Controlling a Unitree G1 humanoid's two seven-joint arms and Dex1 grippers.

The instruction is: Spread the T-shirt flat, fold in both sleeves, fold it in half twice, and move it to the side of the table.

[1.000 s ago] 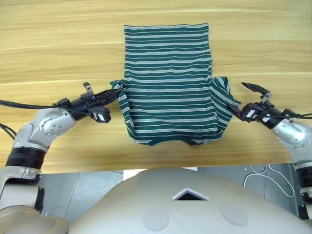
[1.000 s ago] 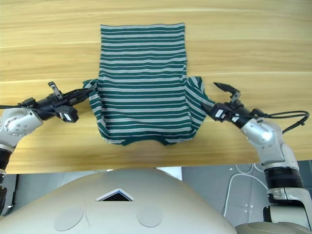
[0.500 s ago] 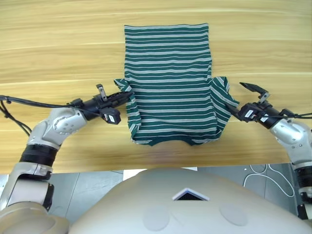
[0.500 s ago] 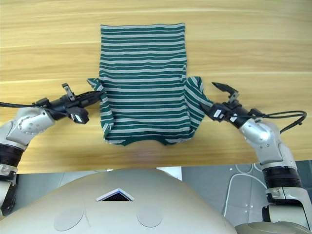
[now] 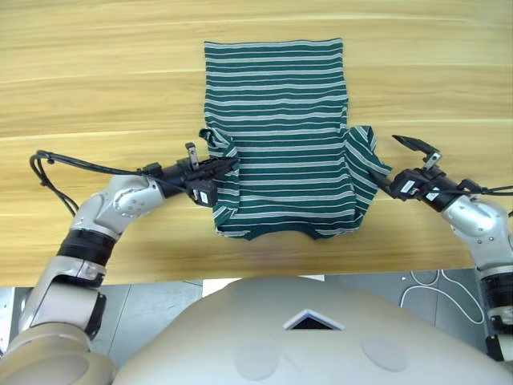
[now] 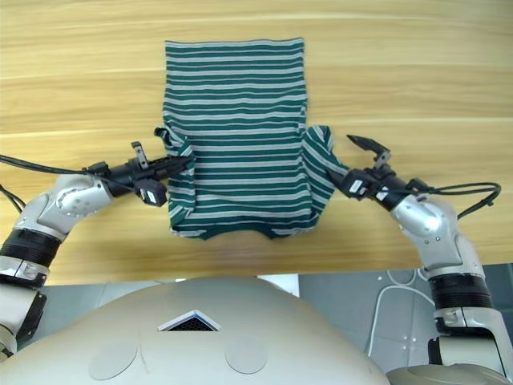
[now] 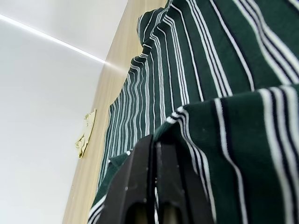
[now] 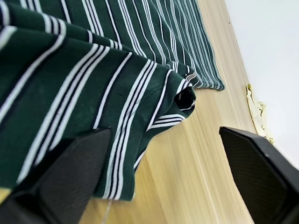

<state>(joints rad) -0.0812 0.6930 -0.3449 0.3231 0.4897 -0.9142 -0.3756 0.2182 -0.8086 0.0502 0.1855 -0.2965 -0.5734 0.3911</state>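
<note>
— Fingers point(image 7: 136, 186) of the left gripper point(image 5: 228, 163): how do they stand?
— Pinched tight on the left sleeve point(image 5: 216, 144) of the T-shirt point(image 5: 280, 104), holding it over the left edge of the striped body.
— And the right gripper point(image 5: 387, 160)?
— Spread wide. One finger lies on the right sleeve point(image 5: 365, 152) and the other stands up clear of the cloth.
— Where is the shirt?
— Flat in the middle of the wooden table point(image 5: 96, 80), collar at the near edge, hem at the far side.

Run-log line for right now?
left gripper shut on left sleeve at T-shirt edge | right gripper open at right sleeve | sleeve folds unfinished
</note>
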